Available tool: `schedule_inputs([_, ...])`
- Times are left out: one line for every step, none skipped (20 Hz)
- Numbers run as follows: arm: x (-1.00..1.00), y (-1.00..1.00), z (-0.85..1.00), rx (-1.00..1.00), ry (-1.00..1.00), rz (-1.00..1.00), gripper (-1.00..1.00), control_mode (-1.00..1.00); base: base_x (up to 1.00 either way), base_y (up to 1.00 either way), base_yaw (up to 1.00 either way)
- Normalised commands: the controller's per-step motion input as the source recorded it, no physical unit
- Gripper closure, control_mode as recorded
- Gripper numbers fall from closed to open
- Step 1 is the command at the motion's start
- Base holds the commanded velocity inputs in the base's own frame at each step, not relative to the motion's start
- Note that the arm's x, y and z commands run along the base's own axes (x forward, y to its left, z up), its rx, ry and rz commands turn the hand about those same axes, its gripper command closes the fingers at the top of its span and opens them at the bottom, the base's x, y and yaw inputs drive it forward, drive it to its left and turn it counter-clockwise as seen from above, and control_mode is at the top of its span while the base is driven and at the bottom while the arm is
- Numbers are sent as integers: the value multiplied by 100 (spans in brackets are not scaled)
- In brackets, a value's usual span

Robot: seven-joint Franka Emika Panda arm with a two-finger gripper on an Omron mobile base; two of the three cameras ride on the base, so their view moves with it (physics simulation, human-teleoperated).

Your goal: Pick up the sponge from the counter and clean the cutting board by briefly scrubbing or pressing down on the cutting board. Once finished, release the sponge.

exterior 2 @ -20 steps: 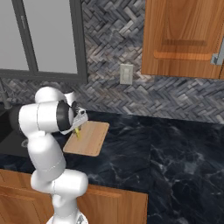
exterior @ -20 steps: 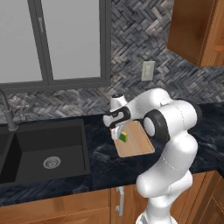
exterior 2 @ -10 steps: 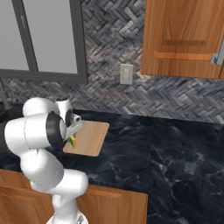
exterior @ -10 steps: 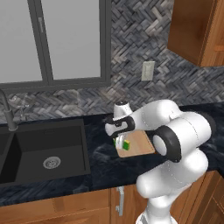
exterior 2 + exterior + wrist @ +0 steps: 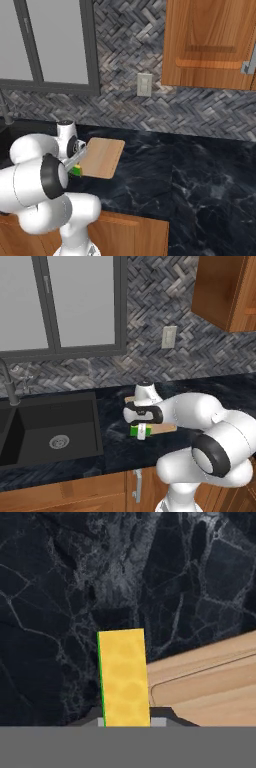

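— Sponge location? 
— I see the small green-and-yellow rectangular sponge (image 5: 123,677) clamped in the two-finger gripper (image 5: 142,431), at the tan wooden cutting board's (image 5: 103,157) seven-o'clock corner, over black marbled counter (image 5: 60,587).

The gripper (image 5: 142,432), closed on the sponge (image 5: 136,431), has been carried from above the cutting board (image 5: 102,157) toward its sink-side corner nearest the robot. The sponge is now seen past the board's edge, over the counter (image 5: 60,587). The arm's elbow has been swung lower and nearer the cameras.
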Motion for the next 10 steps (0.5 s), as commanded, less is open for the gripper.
schedule_inputs([-66, 6, 0, 1, 0, 4, 100, -100, 0, 0, 0])
schedule_inputs([-59, 15, 6, 0, 2, 1, 100, -100, 0, 0, 0])
schedule_inputs([-55, 20, 11, 0, 6, 0, 100, -100, 0, 0, 0])
schedule_inputs([-43, 26, 13, 0, 10, 0, 100, -100, 0, 0, 0])
schedule_inputs([-39, 29, 11, 0, 15, 0, 100, -100, 0, 0, 0])
schedule_inputs([-43, 28, 9, 0, 16, 0, 100, -100, 0, 0, 0])
schedule_inputs([-43, 28, 7, 0, 17, 0, 100, -100, 0, 0, 0])
schedule_inputs([-40, 29, 6, 0, 18, 0, 100, -100, 0, 0, 0])
schedule_inputs([-40, 31, 5, 0, 19, 0, 100, -100, 0, 0, 0])
schedule_inputs([-36, 35, 5, 0, 21, 0, 100, -100, 0, 0, 0])
